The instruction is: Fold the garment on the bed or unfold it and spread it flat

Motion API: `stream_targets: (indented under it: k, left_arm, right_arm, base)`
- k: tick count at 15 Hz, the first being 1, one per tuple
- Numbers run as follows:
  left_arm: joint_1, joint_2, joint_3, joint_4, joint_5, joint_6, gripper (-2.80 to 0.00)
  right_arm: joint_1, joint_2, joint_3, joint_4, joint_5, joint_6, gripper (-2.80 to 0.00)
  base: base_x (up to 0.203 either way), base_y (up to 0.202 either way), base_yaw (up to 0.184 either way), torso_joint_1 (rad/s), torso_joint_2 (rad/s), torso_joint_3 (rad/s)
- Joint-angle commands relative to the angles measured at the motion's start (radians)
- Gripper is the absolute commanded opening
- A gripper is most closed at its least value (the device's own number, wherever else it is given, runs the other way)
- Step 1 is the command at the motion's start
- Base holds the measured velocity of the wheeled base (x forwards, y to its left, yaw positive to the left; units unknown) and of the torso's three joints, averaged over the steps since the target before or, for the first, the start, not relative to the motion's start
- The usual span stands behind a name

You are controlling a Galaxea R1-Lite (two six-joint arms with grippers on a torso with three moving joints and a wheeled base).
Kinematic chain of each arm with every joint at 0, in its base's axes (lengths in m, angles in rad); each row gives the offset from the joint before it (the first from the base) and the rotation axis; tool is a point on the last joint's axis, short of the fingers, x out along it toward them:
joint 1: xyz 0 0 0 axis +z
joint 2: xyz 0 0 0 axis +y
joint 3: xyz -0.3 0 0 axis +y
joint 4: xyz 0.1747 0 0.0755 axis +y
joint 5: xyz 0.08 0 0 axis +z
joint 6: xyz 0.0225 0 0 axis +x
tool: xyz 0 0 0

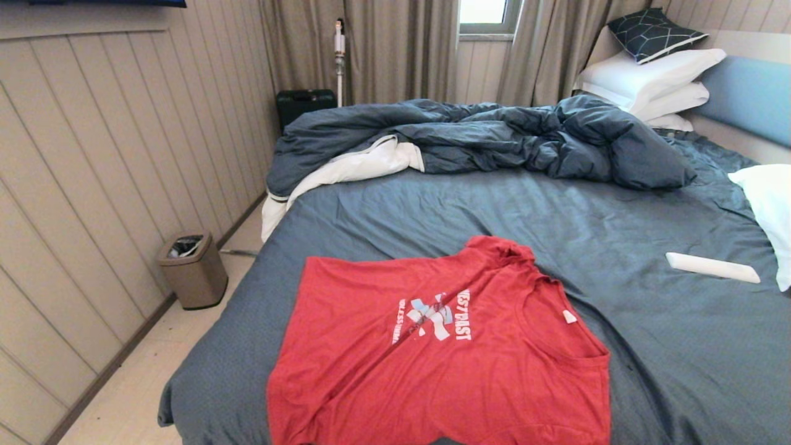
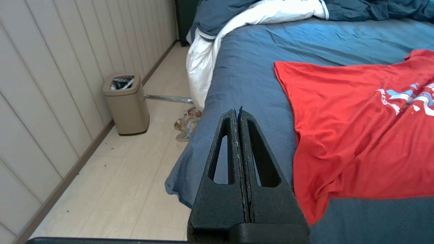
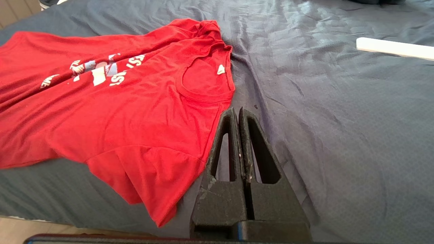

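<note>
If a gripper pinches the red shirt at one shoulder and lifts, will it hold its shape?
Probably not: the garment looks thin and creased, so it should droop. Its near sleeve still lies flat on the bed.

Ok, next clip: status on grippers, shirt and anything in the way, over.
Left gripper shut, empty, over bed edge. Right gripper shut, empty, beside shirt's collar end. Shirt spread print-up, one sleeve bunched. White bar on sheet, apart from shirt.
</note>
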Motion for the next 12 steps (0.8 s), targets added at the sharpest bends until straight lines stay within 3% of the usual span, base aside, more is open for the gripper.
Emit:
stream_targets:
  k: [1,12]
  left_arm:
    - [0.0,0.002,0.0,-0.001,0.0,-0.001,-2.8]
    - [0.0,0.002,0.0,-0.001,0.0,-0.007,-2.8]
  right_arm:
    - [0.0,0.004,0.0,0.0,0.0,0.0,-2.8]
    - [-0.001,0.006,0.0,0.0,-0.002,0.003,-2.8]
  base:
    - [0.0,0.0,0.0,0.0,0.0,0.0]
    - [0.0,0.0,0.0,0.0,0.0,0.0]
